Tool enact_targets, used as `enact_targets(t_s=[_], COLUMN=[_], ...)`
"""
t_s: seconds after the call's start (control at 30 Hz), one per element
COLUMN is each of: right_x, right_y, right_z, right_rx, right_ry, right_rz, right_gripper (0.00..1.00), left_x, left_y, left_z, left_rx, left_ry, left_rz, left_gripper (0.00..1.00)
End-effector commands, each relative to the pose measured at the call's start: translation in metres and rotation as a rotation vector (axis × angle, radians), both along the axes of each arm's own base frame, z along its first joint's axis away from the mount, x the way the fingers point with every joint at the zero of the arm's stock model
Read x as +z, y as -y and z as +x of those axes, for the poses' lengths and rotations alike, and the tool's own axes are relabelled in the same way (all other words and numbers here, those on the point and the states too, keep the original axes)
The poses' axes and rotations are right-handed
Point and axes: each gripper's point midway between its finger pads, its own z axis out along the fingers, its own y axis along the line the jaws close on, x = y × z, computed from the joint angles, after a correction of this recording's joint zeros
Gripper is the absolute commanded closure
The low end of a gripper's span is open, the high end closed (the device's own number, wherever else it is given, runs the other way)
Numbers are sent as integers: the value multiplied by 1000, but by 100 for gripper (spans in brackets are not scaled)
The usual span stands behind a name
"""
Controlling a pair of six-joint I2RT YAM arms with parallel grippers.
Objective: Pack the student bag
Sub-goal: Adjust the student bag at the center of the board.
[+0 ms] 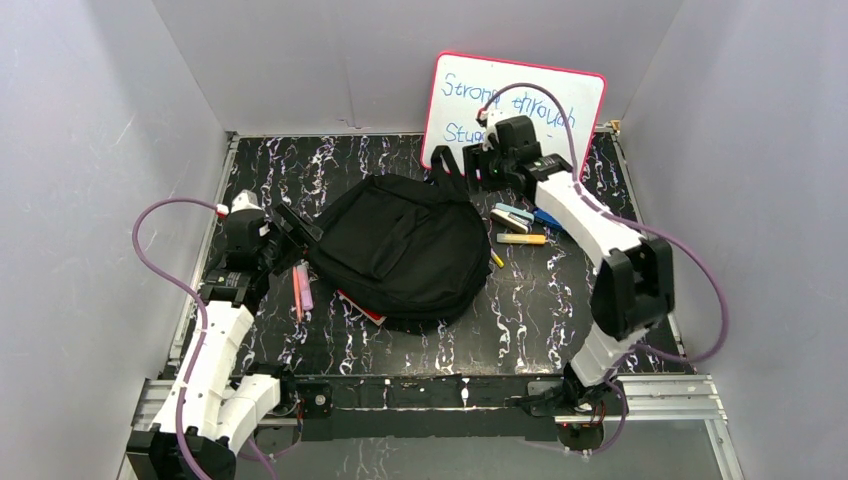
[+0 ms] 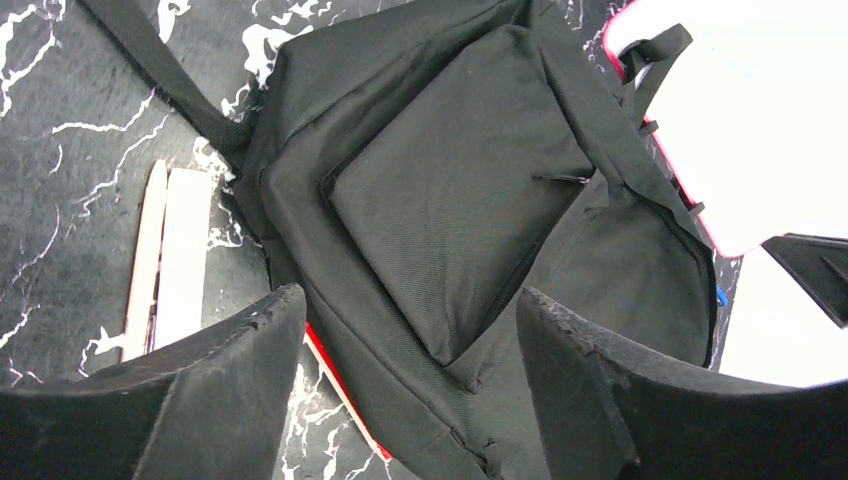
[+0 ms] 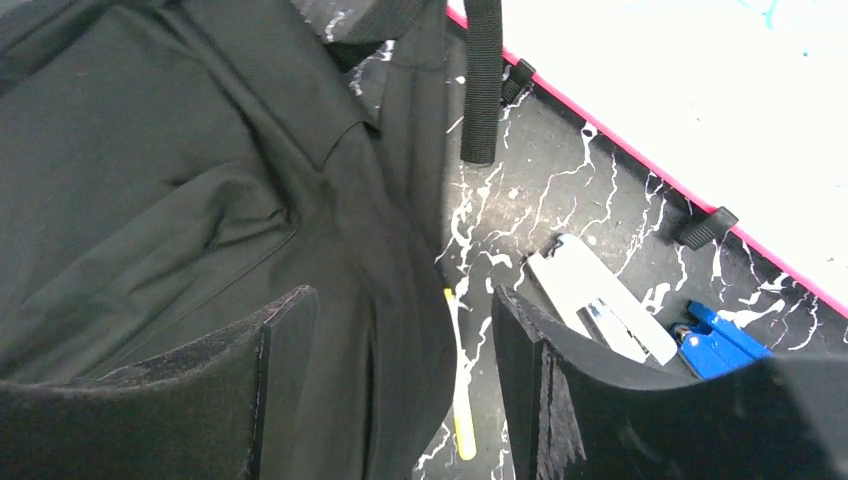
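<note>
The student bag, a black fabric backpack, lies flat mid-table with its front pocket up. My left gripper is open and empty at the bag's left edge. In the left wrist view the bag lies between and beyond the spread fingers of this gripper. My right gripper is open and empty over the bag's far right corner near its straps. In the right wrist view this gripper straddles the edge of the bag.
A red book pokes out from under the bag's near edge. Pink pens lie to its left. A white stapler, a yellow marker and a yellow pencil lie to its right. A whiteboard leans on the back wall.
</note>
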Motion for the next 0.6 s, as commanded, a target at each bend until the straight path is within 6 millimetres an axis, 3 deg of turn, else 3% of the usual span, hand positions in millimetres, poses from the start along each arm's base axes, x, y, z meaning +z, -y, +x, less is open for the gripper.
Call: enact_targets(t_s=[0.0,0.1,0.23,0.33,0.47,0.57], right_x=[67,85,82,85,76,63], right_y=[-4,-5,0,-12,-45,-91], right_z=[-17,-35,-57,-82,-114,-150], right_rx=[59,66,77,182,279,363], right_ry=[204,248,251,204,101,72], right_rz=[128,213,251,323,414,362], right_gripper=[27,29,33,32,37,37], left_x=[31,32,16,0,-16,-23], left_y=[3,11,26,41,48,49], left_z=[11,14,15,10,-1,-8], left_rx=[-72,-110,-161,-218,-218,-205], left_ry=[109,115,39,-28,-75,-88], left_rz=[49,27,-43,-111,-175,-194], left_gripper=[23,20,23,26,28,29])
